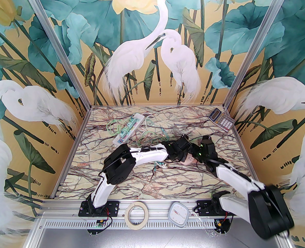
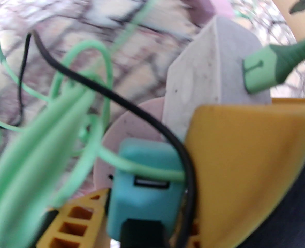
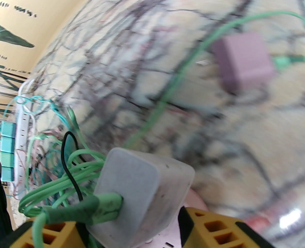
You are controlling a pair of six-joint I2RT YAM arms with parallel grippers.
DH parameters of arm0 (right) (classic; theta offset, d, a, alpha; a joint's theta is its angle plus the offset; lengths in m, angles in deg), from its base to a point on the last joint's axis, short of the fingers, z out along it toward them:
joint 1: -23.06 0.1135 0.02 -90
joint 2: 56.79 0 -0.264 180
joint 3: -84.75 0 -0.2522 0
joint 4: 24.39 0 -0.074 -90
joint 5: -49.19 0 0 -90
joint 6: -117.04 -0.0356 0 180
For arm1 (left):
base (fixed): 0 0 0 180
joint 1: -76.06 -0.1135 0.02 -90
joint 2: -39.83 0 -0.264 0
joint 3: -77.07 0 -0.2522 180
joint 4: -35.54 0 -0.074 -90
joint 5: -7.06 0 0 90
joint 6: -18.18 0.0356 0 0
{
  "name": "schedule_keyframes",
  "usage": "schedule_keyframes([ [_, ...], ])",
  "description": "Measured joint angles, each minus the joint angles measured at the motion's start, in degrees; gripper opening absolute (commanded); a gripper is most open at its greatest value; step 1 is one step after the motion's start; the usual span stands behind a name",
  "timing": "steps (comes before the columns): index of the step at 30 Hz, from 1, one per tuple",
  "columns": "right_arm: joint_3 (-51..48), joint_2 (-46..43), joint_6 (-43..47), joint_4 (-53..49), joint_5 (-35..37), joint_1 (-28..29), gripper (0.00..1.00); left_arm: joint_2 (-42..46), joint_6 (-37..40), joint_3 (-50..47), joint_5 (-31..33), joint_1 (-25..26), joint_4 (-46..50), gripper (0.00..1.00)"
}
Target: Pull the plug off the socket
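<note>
A round pink socket (image 1: 188,160) lies mid-table under both wrists. A grey-white plug (image 3: 142,190) with a green cable (image 3: 72,210) stands in the pink socket (image 2: 131,123). My right gripper (image 3: 131,229) is open. Its yellow fingers (image 3: 214,229) flank the near end of this plug, with a gap on the right side. A teal plug (image 2: 144,190) with a USB port also sits on the socket, and my left gripper (image 2: 147,203) is shut on it. Seen from above, the left gripper (image 1: 182,155) and right gripper (image 1: 193,157) meet over the socket.
A white power strip (image 1: 128,128) with teal plugs lies at the back left, and tangled green cables (image 1: 147,136) run toward the arms. A loose mauve plug (image 3: 243,61) lies on the table. A calculator (image 1: 221,119) sits back right. A tape roll (image 1: 137,215) and white dial (image 1: 178,214) rest on the front rail.
</note>
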Motion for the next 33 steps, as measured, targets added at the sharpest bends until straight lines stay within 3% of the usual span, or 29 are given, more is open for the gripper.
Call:
schedule_keyframes([
  [13,-6.1,-18.5,-1.0,-14.4,2.6,0.9,0.69,0.0,0.2,0.0,-0.4,0.0,-0.4,0.35],
  [28,-4.3,-1.0,-0.9,-9.0,-0.9,0.8,0.70,0.0,0.0,0.0,-0.7,-0.8,-0.6,0.35],
  [31,-2.7,2.4,-0.3,-8.0,-1.7,0.7,0.66,0.0,0.0,0.0,-0.3,-1.0,-0.5,0.35],
  [33,-2.1,4.9,0.3,-5.3,-2.7,0.7,0.57,0.0,0.0,0.0,-0.1,-1.6,-0.4,0.35],
])
